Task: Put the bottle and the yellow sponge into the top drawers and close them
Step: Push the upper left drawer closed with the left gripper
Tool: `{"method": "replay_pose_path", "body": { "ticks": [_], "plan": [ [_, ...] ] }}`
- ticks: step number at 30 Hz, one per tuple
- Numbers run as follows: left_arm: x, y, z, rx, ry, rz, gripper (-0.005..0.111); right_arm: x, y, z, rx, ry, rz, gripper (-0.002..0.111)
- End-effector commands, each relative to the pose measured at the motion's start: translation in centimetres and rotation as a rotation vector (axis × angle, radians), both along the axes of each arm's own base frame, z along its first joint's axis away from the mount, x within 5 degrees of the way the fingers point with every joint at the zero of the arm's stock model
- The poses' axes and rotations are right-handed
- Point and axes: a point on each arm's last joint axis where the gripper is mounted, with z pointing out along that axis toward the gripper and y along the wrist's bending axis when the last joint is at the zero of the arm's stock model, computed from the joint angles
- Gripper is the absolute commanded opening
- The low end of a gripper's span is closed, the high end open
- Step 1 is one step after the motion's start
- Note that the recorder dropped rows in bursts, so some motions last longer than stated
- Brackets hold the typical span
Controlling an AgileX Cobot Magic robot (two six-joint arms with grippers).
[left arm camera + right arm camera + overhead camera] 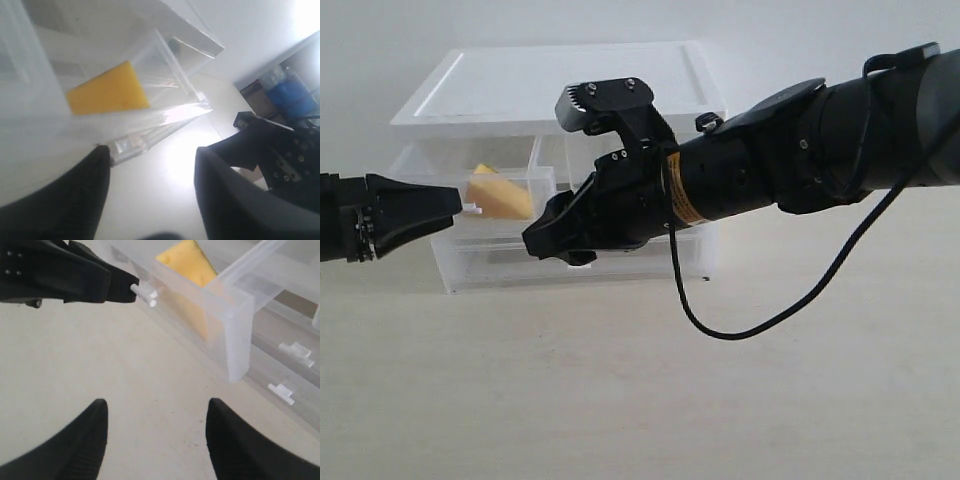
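Note:
The yellow sponge lies inside the left top drawer, which is pulled out from the cabinet. My left gripper is open, one fingertip against the drawer's white tab handle. My right gripper hovers open over the table in front of the cabinet, holding nothing. My right arm hides most of the right top drawer. The bottle does not show in any view.
The translucent cabinet stands at the back of the beige table. Its two full-width lower drawers look shut, tab handles showing. A black cable loops down from my right arm.

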Motion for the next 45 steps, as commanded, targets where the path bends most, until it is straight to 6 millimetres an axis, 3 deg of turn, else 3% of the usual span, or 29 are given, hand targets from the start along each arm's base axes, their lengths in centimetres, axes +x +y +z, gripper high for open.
{"method": "replay_pose_path", "body": {
  "ticks": [1,13,21,32,45],
  "plan": [
    [0.7,0.0,1.3,-0.026,-0.022,0.004,0.049,0.4,-0.2,-0.2,-0.015,-0.023,-0.038,0.052],
    [2.4,0.6,2.0,0.013,-0.022,0.063,0.049,2.0,-1.1,-0.5,-0.096,-0.131,-0.181,0.052],
    [4.4,-1.1,1.6,0.004,-0.021,0.009,0.049,2.6,-1.6,-0.4,-0.127,-0.178,-0.252,0.052],
    [6.5,-0.8,2.7,0.062,-0.066,0.066,0.049,4.0,-2.0,1.6,-0.136,-0.281,-0.358,0.052],
    [7.2,-0.5,3.1,0.081,-0.064,0.106,0.049,5.1,-2.2,3.5,-0.119,-0.348,-0.445,0.052]
  ]
}}
